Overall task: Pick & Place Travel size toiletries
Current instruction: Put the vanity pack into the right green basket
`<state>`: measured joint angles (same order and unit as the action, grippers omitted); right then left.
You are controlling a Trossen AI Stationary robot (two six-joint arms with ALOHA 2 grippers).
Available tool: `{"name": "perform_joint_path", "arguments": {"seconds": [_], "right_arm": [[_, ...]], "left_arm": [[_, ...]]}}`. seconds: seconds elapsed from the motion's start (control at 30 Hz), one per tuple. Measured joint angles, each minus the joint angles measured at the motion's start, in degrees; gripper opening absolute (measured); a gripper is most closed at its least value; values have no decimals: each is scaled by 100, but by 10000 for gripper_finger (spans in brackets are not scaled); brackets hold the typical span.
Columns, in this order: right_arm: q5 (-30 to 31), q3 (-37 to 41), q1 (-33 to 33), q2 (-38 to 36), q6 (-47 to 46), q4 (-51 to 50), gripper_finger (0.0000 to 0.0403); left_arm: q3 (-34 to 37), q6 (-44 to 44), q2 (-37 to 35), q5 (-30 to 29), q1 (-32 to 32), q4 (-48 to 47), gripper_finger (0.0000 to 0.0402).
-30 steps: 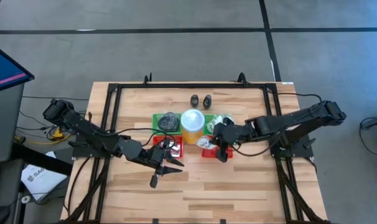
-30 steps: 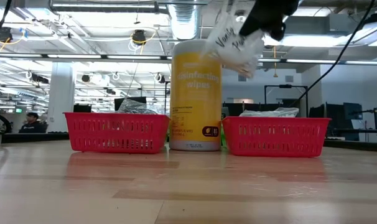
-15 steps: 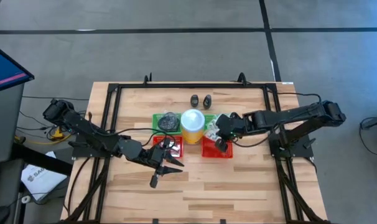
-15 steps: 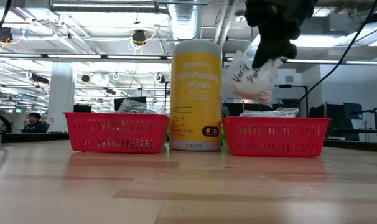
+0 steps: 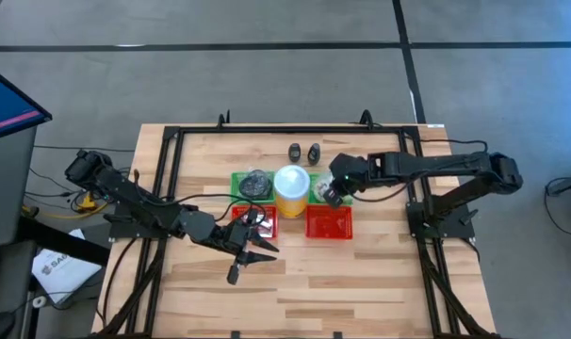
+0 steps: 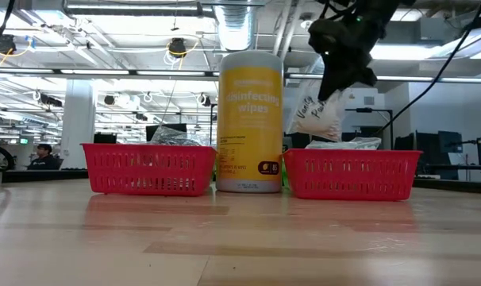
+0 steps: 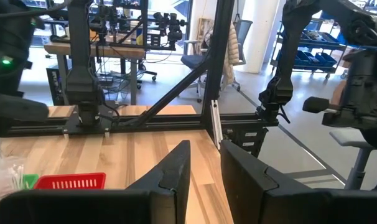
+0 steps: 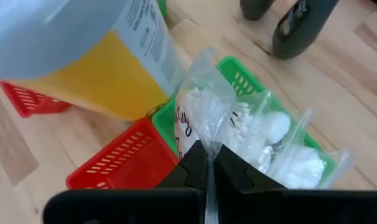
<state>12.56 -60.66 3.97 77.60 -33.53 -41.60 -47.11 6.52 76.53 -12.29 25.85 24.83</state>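
Behind the wooden table (image 5: pixel 295 273) stretched a big open workshop of benches, ducts and strip lights, and on the boards a yellow wipes canister (image 5: pixel 291 191) stood between red (image 6: pixel 149 169) and green trays (image 8: pixel 272 124). The right gripper (image 5: pixel 334 191) hung over the green tray just beside that canister, its fingers pinched on the top edge of a clear-wrapped white packet (image 6: pixel 320 114), which dangled long axis down, straight below the fingers and above the packets already lying there. The left gripper (image 5: pixel 252 247) waited over bare boards near the front red tray, fingers slightly parted and holding nothing, farther from the packet.
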Motion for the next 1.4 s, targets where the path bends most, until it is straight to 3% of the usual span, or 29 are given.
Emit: {"name": "perform_joint_path", "arguments": {"seconds": [0.47, 0.73, 0.9, 1.4], "right_arm": [[-814, 0, 686, 50, -164, 379, 0], [-979, 42, 895, 49, -293, 512, 0], [-1301, 620, 987, 50, -394, 1201, 0], [-1477, 1650, 1240, 48, -556, 2109, 0]], "left_arm": [[0, 2, 2, -17, 0, 3, 81], [0, 17, 2, -15, 1, 3, 81], [0, 17, 2, -14, 0, 1, 81], [2, 17, 2, 9, 0, 3, 81]]}}
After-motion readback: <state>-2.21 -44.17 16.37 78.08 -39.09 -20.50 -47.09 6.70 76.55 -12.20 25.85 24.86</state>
